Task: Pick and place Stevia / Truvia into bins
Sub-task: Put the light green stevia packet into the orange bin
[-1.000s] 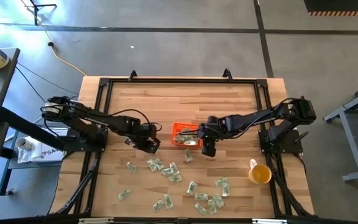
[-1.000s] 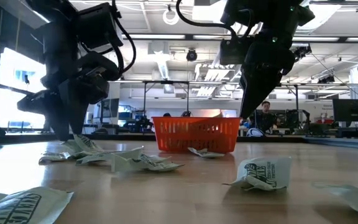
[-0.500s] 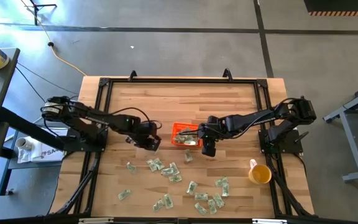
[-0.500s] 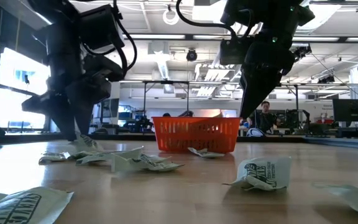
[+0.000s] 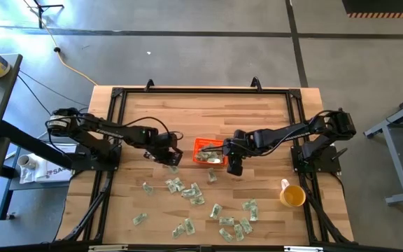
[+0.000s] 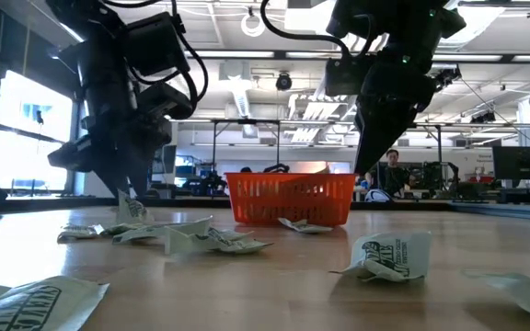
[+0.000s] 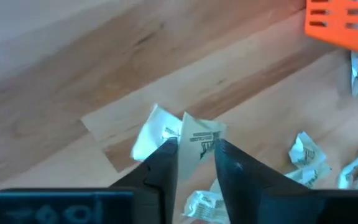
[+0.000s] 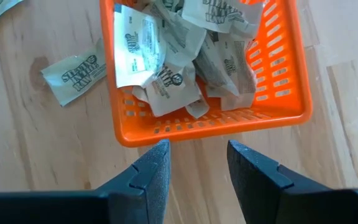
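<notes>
Wooden table (image 5: 257, 112) bare behind orange bin (image 5: 209, 151), left hand (image 5: 173, 158) closing on sachet (image 7: 199, 140), right hand (image 5: 234, 168) parted, empty.

Overhead, table-level and two wrist views, all sharing the orange bin (image 5: 209, 151).

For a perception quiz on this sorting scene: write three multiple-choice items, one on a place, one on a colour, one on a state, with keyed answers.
1. Where is the yellow cup?
A. inside the bin
B. on the table near the right arm's base
C. in the left claw

2. What colour is the bin?
A. blue
B. orange-red
C. black

3. What is the left claw doing?
A. closing on a sachet
B. hanging open and empty
C. gripping the cup

Answers:
1 B: the high view shows it standing apart, by the right arm's mount.
2 B: its mesh walls are orange-red in every view.
3 A: the left wrist view shows a sachet between its closing fingers.
</notes>
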Action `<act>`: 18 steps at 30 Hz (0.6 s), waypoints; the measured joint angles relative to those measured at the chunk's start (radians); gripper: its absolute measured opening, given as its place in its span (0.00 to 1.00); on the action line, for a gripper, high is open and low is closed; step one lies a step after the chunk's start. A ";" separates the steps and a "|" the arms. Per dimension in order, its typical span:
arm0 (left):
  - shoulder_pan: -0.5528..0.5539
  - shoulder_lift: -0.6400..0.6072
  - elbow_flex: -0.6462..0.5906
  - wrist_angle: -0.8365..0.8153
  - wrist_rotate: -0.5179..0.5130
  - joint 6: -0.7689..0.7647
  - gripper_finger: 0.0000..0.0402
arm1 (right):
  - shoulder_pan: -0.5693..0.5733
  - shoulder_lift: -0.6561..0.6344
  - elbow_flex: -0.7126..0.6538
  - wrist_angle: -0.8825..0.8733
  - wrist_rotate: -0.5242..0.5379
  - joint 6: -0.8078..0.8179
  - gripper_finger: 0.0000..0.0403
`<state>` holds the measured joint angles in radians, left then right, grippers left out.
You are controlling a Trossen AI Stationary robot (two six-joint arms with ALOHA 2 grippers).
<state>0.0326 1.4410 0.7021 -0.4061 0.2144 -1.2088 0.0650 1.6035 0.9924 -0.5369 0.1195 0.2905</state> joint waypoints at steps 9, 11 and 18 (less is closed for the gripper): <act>0.000 0.000 0.000 -0.009 0.053 0.058 0.12 | 0.000 0.000 0.000 0.002 0.013 0.009 0.37; 0.000 0.000 0.000 -0.003 0.053 0.061 0.08 | 0.000 0.000 0.000 0.002 0.013 0.020 0.37; 0.000 -0.013 0.087 0.054 0.004 0.111 0.06 | 0.008 -0.002 0.000 -0.014 0.007 0.067 0.36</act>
<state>0.0326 1.4281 0.7892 -0.3518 0.2185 -1.0974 0.0733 1.6017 0.9924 -0.5505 0.1261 0.3576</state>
